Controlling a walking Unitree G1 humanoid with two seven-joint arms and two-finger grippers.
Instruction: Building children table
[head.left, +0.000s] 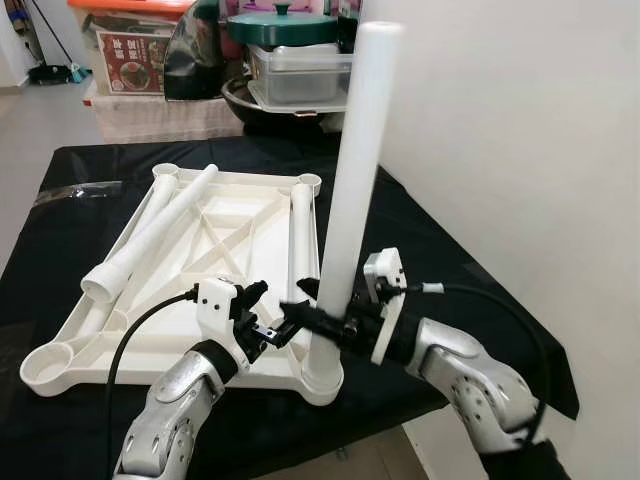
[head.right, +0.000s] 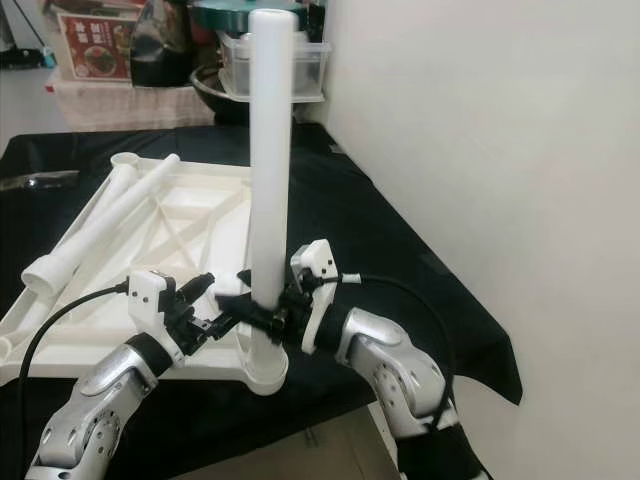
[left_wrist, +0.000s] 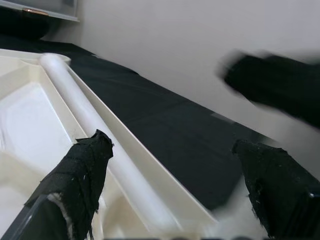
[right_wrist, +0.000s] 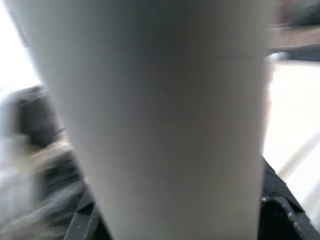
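One leg (head.left: 352, 190) is held upright in the near right socket (head.left: 322, 379) of the tabletop (head.left: 200, 262), clenched by the right gripper (head.left: 318, 318). Three legs (head.left: 152, 232) lie on it. The left gripper (head.left: 268, 322) is spread open just beside the socket.

We see a white tube (head.left: 358, 160) in our black right claw (head.left: 322, 322), a cream-white tabletop frame (head.left: 228, 232) beside both claws, and a plain black cloth (head.left: 430, 250) covering the counter beneath them.

Upright leg (head.left: 350, 190) and close wall (head.left: 520, 150) crowding tabletop (head.left: 215, 250)'s right side; left side open.
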